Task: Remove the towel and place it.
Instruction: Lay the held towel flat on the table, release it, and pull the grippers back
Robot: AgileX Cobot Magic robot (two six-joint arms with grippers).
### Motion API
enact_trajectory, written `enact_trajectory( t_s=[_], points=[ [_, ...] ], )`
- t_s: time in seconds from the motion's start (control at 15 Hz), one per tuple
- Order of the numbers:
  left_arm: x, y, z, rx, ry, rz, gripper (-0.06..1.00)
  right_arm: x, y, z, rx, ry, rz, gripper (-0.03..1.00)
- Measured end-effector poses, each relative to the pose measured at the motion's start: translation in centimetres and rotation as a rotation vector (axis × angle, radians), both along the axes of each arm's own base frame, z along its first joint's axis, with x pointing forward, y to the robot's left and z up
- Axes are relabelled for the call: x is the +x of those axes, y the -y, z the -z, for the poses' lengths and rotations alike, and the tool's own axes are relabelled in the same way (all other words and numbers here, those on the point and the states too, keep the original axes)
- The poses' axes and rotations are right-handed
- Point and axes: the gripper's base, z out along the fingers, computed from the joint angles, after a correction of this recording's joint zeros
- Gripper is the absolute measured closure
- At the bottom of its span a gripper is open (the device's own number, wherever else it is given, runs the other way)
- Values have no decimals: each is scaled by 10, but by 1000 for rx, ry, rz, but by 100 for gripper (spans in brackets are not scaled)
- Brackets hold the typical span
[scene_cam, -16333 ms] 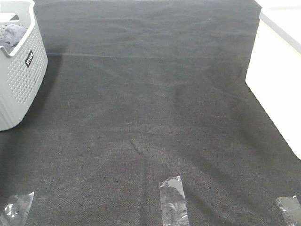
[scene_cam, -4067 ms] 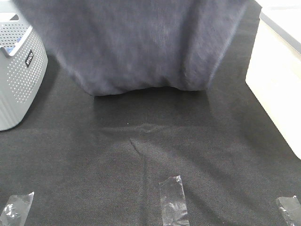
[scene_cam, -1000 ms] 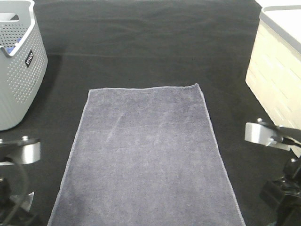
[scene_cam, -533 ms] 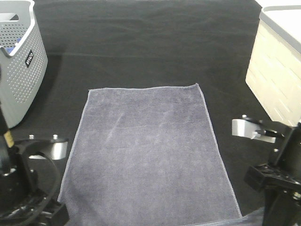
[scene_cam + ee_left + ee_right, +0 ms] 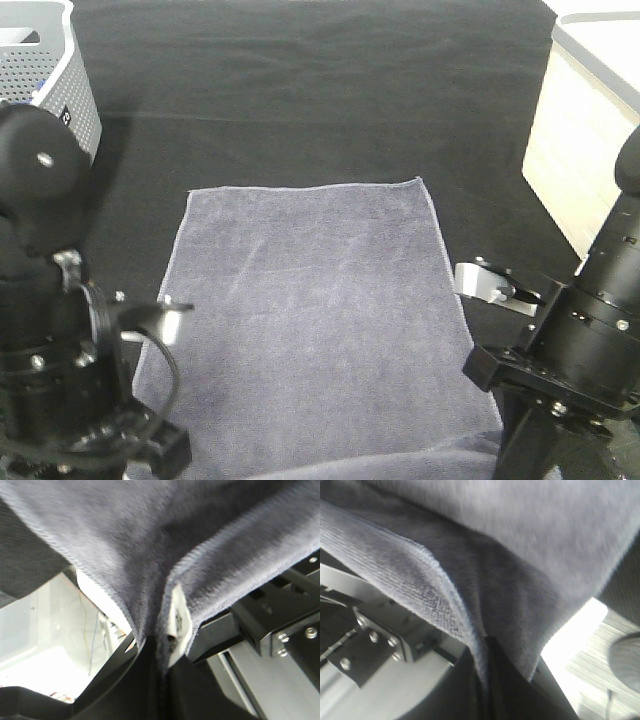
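Two grips along near edge of towel [image 5: 310, 320], left fingers [image 5: 150, 685] clamped on it, right fingers [image 5: 495, 680] likewise

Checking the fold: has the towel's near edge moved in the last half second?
Yes. Near edge of the towel crept away from camera, toward the white box.

The towel [image 5: 310, 320] lies on the cloth [image 5: 300, 80], basket [image 5: 50, 60] far left, box [image 5: 580, 150] right.

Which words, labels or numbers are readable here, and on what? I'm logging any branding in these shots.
No text reads clearly.
Dark label on the basket: mostly hidden, unreadable.
White tag on the towel hem, left wrist view: blurred, no legible print.
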Motion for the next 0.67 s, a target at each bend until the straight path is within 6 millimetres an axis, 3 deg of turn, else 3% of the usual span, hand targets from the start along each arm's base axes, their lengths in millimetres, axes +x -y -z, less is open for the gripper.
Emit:
enact_trajectory(
  t_s=[0.33, 0.67],
  points=[
    [-5, 7, 7, 6, -25, 31, 94, -12, -25, 3, 3, 18, -107, 95],
    [-6, 9, 6, -14, -33, 22, 92, -12, -28, 11, -12, 5, -124, 95]
  ],
)
